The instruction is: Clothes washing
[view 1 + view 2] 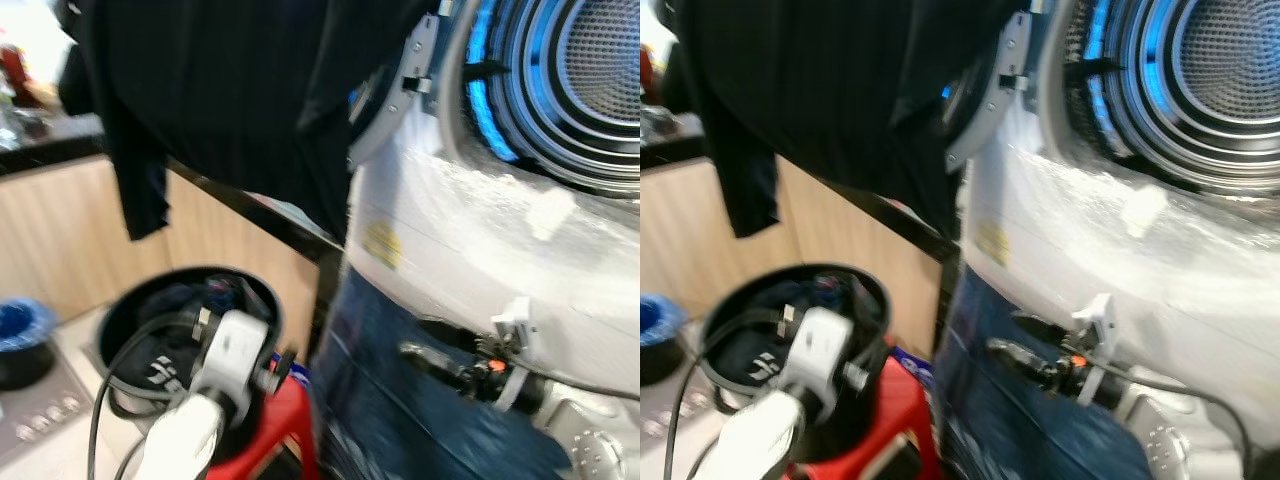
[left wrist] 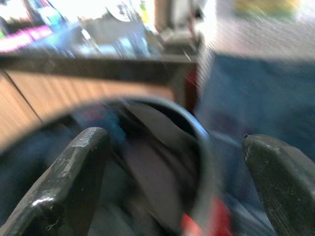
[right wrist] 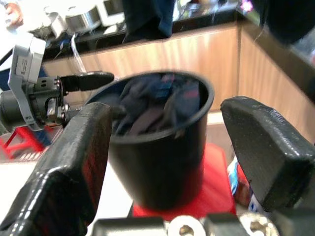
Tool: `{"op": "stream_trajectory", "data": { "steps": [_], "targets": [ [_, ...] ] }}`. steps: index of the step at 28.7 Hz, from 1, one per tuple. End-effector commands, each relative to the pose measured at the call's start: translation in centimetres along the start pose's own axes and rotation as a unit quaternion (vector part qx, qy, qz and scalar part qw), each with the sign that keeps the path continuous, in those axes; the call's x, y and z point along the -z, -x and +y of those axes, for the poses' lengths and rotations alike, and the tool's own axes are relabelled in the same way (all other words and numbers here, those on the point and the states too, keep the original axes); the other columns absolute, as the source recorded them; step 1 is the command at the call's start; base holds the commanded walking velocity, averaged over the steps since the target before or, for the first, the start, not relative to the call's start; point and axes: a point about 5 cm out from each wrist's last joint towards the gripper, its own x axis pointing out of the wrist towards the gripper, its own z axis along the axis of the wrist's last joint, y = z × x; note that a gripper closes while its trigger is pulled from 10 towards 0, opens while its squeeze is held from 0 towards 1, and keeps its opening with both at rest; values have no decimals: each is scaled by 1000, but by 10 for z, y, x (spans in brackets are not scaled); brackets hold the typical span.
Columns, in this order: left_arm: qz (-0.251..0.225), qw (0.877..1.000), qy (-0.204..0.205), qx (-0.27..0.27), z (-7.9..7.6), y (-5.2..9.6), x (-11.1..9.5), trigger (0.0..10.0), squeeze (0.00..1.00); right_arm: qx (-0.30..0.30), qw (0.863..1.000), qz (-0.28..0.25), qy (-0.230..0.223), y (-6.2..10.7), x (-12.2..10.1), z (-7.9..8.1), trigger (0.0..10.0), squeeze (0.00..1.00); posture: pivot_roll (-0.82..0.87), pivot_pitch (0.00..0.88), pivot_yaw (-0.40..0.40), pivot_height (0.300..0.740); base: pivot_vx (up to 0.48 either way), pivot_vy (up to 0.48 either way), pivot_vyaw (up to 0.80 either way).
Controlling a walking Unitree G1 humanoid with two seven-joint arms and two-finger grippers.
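A black bucket (image 1: pixel 120 300) full of dark clothes (image 3: pixel 152 103) stands on a red stool (image 1: pixel 285 420) to the left of the washing machine. The machine's drum (image 1: pixel 590 60) is open and lit blue. A black garment (image 1: pixel 220 90) hangs at the upper left, beside the grey open door (image 1: pixel 400 90); what holds it is hidden. My left gripper (image 2: pixel 172 140) is open just above the bucket's rim, holding nothing. My right gripper (image 1: pixel 415 352) is low in front of the washer, pointing at the bucket, open and empty.
A wooden cabinet with a black counter (image 1: pixel 250 205) runs behind the bucket up to the washer. A blue-lined bin (image 1: pixel 20 325) sits on the floor at the far left. The washer's lower front (image 1: pixel 380 400) looks dark blue.
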Motion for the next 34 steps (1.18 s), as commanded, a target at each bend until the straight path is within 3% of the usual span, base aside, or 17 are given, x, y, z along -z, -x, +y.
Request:
{"op": "stream_trajectory", "data": {
  "steps": [1, 4, 10, 11, 14, 18, 24, 27, 34],
  "targets": [
    [-31, 999, 0, -8, 0, -4, -13, 10000, 0, 20, 1000, -10, 16, 0, -6, -3, 10000, 0, 126, 0, -79, 740, 0, 0, 0],
    [-33, 999, 5, -10, 0, -4, -14, 10000, 0, 39, 999, -18, 17, -2, -6, -6, 10000, 0, 124, 0, -81, 740, 0, 0, 0],
    [-35, 999, 10, -7, 2, -3, -12, 10000, 0, 133, 990, -51, 8, -10, -7, -19, 10000, 0, 117, 0, -86, 740, 0, 0, 0],
    [-38, 999, 4, -9, 3, -4, -14, 10000, 0, 171, 983, -68, 4, -13, -7, -25, 10000, 0, 114, 0, -83, 740, 0, 0, 0],
    [-46, 999, 10, -9, 4, -6, -17, 10000, 0, 200, 977, -71, 3, -15, -4, -29, 10000, 0, 112, 0, -82, 740, 0, 0, 0],
    [-42, 999, 7, 2, 3, -10, -14, 10000, 0, 273, 958, -83, -18, -19, 4, -37, 10000, 0, 99, 0, -73, 740, 0, 0, 0],
    [-34, 999, 15, 3, 3, -14, -6, 10000, 0, 321, 944, -77, -10, -27, 26, -32, 10000, 0, 86, 0, -62, 740, 0, 0, 0],
    [-32, 999, 27, 1, 4, -17, 0, 10000, 0, 320, 943, -81, -40, -35, 41, -24, 10000, 0, 87, 0, -59, 740, 0, 0, 0],
    [-18, 1000, 17, 1, 10, -23, 14, 10000, 0, 337, 938, -68, -34, -45, 55, -21, 10000, 0, 78, 0, -50, 740, 0, 0, 0]
  ]
}}
